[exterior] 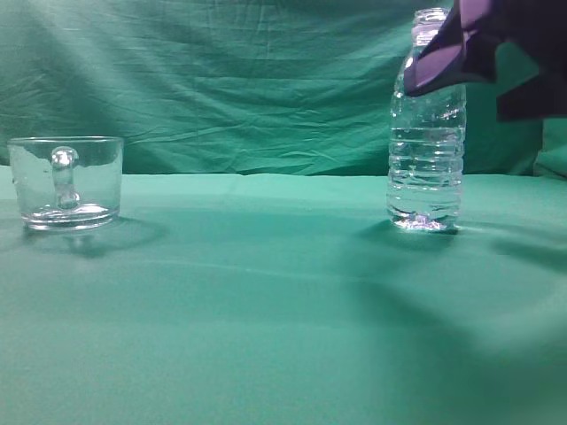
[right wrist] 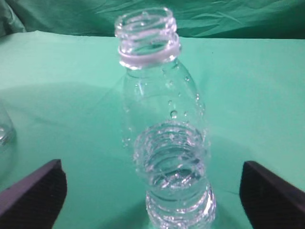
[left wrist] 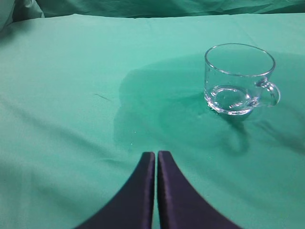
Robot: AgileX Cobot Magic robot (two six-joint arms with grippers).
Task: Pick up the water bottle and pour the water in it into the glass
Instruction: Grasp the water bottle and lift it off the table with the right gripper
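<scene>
The water bottle (exterior: pixel 426 159) stands upright and uncapped on the green cloth at the right, with water (exterior: pixel 425 181) filling its lower half. In the right wrist view the bottle (right wrist: pixel 164 138) stands between the wide-open fingers of my right gripper (right wrist: pixel 152 191), which touch nothing. In the exterior view the right gripper (exterior: pixel 483 53) hangs over the bottle's shoulder. The glass (exterior: pixel 66 181) stands empty at the left, handle toward the camera. It also shows in the left wrist view (left wrist: pixel 238 78), ahead and right of my left gripper (left wrist: pixel 156 157), which is shut and empty.
Green cloth (exterior: pixel 266 292) covers the table and hangs as a backdrop behind. A darker damp-looking patch (left wrist: pixel 152 105) lies on the cloth left of the glass.
</scene>
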